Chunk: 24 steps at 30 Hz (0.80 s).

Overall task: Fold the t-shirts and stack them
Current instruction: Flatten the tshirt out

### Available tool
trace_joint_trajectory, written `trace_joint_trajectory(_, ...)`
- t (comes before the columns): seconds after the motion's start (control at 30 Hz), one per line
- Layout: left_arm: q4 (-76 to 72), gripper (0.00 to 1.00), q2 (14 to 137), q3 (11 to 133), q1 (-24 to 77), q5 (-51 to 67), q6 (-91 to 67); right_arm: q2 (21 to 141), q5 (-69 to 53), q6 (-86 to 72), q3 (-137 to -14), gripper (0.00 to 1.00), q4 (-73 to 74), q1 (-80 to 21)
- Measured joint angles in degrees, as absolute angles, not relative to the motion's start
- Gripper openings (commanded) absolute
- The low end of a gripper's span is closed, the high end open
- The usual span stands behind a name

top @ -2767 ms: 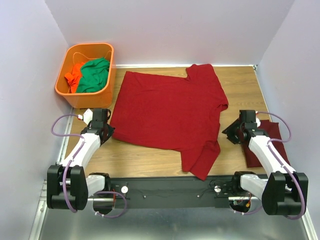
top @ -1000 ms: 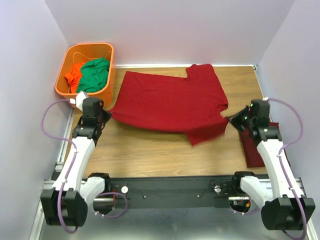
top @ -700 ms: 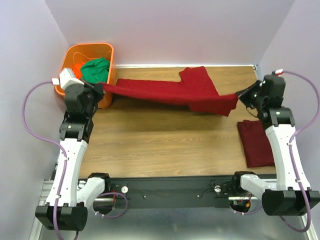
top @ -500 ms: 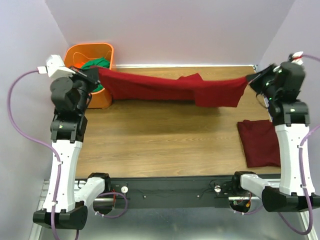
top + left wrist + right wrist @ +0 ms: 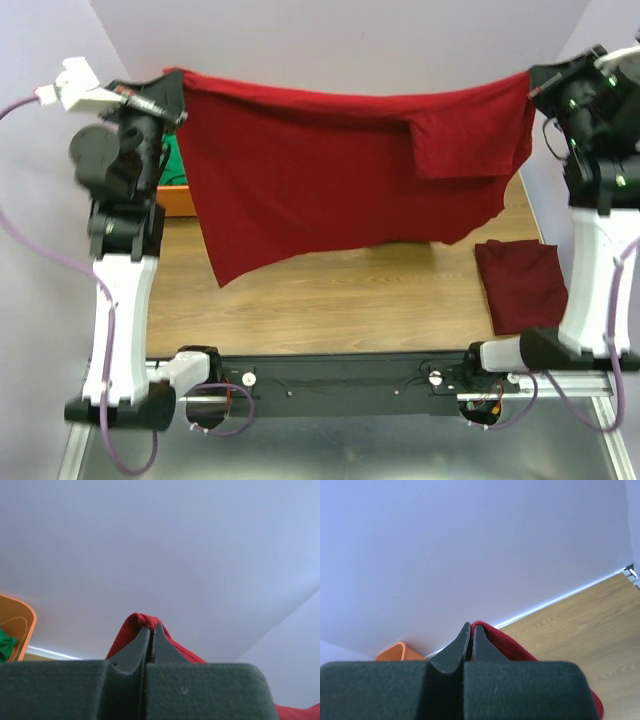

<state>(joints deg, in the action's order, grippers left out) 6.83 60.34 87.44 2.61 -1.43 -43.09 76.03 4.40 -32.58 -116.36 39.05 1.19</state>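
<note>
Both arms are now holding the maroon t-shirt [image 5: 330, 190] high above the bench [image 5: 330, 300], where it was lying flat moments earlier, and are stretching it between them like a curtain. The left hand [image 5: 151, 629] and the right hand [image 5: 471, 628] are each pinching a top corner, fingers pressed together on a fold of cloth. One sleeve is drooping over the front at upper right. A folded t-shirt [image 5: 522, 285] is lying near the bench's right edge. Judged step: shaking the shirt out before folding. The next move is calling for lifting the shirt even higher by the two corners.
</note>
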Motion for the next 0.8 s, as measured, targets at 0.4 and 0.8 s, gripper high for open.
trace_joint_trajectory(0.4,2.3,0.00,102.2,122.3,2.5,1.2,-43.9,112.4,5.3,-31.8,-143.8,0.01,31.3,1.3)
trace_joint_trajectory(0.8,-3.7,0.00,101.7,122.8,-0.8,4.6,-44.6,98.3,8.4,-32.0,-128.3,0.01,16.4,2.0)
